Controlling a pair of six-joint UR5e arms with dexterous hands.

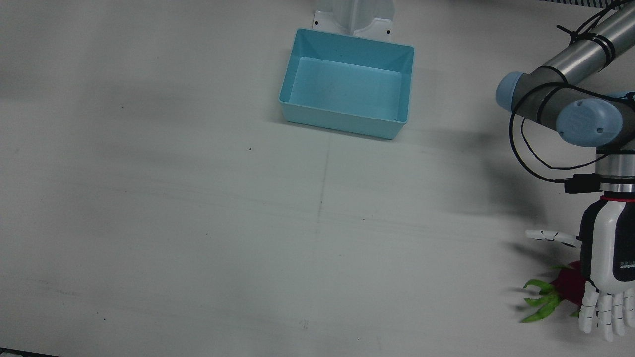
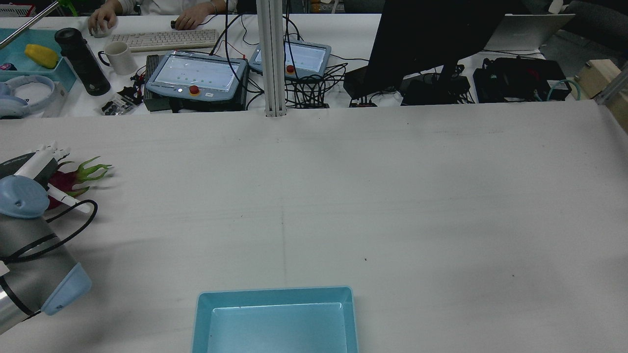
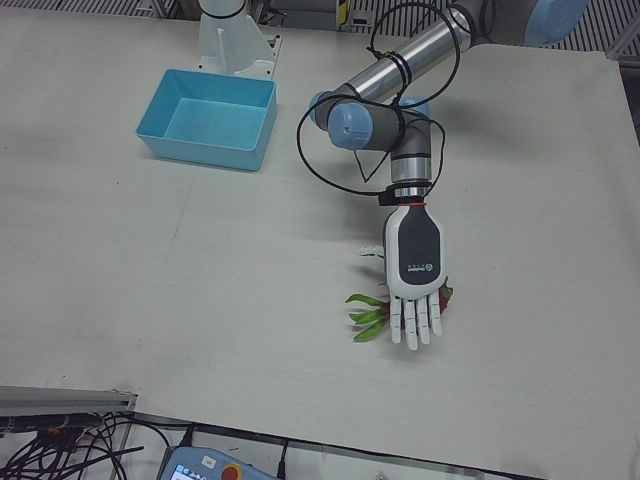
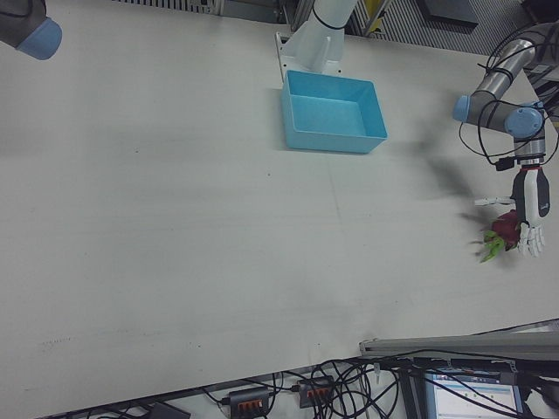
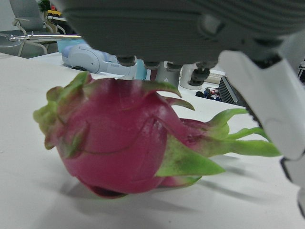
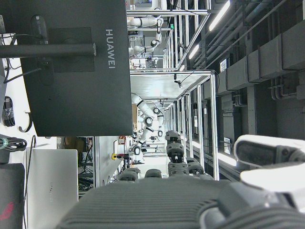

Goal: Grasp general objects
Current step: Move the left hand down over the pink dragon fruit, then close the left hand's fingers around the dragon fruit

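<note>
A pink dragon fruit with green leafy tips lies on the white table near the left arm's side edge, also seen in the rear view and left-front view. My left hand hovers flat just above it, open, palm down, with its thumb spread to the side. The left hand view shows the fruit close under the palm, with no fingers wrapped around it. My right hand appears only in its own view, pointing level, open and holding nothing.
A light blue bin, empty, stands at the robot's edge of the table, midway between the arms. Beyond the far edge, a desk holds teach pendants, a keyboard, a mug and a monitor; a person's hands rest there.
</note>
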